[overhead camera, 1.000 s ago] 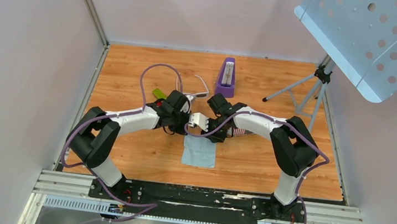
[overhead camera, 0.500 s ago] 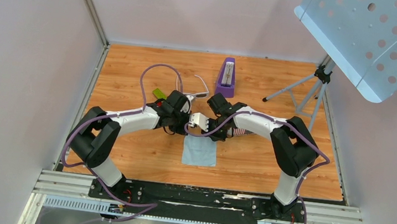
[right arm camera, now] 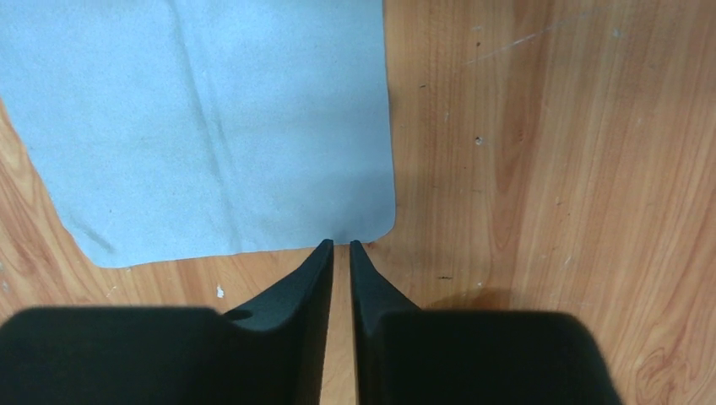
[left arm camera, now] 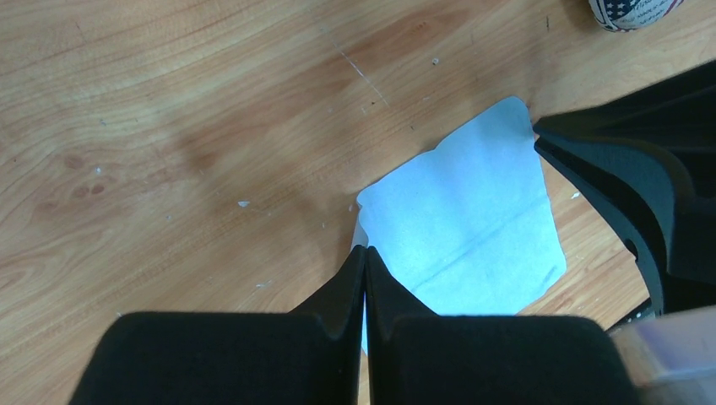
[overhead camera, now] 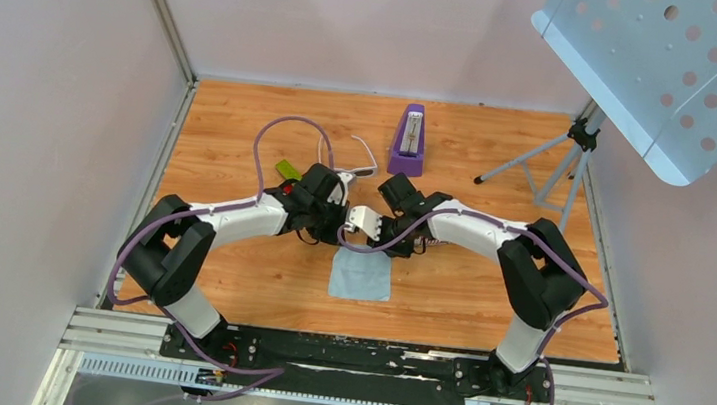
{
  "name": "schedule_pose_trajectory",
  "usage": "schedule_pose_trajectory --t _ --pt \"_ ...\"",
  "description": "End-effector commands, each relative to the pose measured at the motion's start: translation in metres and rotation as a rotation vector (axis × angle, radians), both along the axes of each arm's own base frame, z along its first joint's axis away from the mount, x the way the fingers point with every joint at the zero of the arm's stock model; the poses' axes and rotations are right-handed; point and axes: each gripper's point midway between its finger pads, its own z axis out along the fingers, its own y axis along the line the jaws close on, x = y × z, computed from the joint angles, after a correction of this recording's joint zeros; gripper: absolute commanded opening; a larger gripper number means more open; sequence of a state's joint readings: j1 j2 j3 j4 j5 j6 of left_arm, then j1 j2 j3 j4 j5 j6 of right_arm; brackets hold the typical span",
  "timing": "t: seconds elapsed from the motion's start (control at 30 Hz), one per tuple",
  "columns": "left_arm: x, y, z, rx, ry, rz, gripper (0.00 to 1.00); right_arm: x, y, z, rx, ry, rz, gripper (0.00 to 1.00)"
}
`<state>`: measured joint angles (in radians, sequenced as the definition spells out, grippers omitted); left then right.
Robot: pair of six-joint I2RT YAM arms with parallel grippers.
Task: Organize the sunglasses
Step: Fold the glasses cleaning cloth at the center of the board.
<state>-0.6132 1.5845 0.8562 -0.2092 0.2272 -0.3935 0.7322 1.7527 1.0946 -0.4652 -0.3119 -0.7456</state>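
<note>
Nearest me, the light blue cloth (overhead camera: 361,275) lies flat on the wooden table (overhead camera: 241,130), with both arms hanging over its far edge. The left gripper (left arm camera: 365,253) has its jaws pressed together on the cloth's edge. The right gripper (right arm camera: 338,245) shows only a sliver of gap and is empty. Just beyond the left wrist lie the sunglasses (overhead camera: 356,170), frame running roughly left to right, 2 thin arms pointing toward the back wall, so the left arm is nearer. I can read no writing; the case (left arm camera: 633,10) shows only stars and stripes.
</note>
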Motion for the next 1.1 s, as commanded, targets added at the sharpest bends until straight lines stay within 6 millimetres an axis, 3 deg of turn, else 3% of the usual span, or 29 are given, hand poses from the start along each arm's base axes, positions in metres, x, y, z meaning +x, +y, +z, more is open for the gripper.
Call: schedule_pose_trajectory --t 0.0,0.1,0.2,0.4,0.63,1.07 --pt "-0.002 -0.004 0.006 -0.022 -0.02 -0.016 0.0 0.005 0.004 0.01 0.027 -0.024 -0.049 0.25" --pt "-0.001 -0.004 0.006 -0.023 -0.01 0.003 0.0 0.012 0.01 0.018 0.091 0.04 -0.138 0.37" --pt "-0.001 -0.006 0.006 -0.049 -0.003 0.03 0.0 0.013 0.013 0.026 0.165 0.141 -0.242 0.38" --pt "0.0 -0.011 0.0 -0.082 0.016 0.065 0.0 0.01 0.008 0.017 0.162 0.222 -0.333 0.36" --pt "0.004 -0.006 -0.004 -0.04 0.013 0.072 0.0 0.018 0.006 0.01 0.155 0.293 -0.452 0.29" --pt "0.003 -0.006 -0.01 -0.032 0.025 0.07 0.0 0.015 0.001 -0.014 0.086 0.335 -0.487 0.26"
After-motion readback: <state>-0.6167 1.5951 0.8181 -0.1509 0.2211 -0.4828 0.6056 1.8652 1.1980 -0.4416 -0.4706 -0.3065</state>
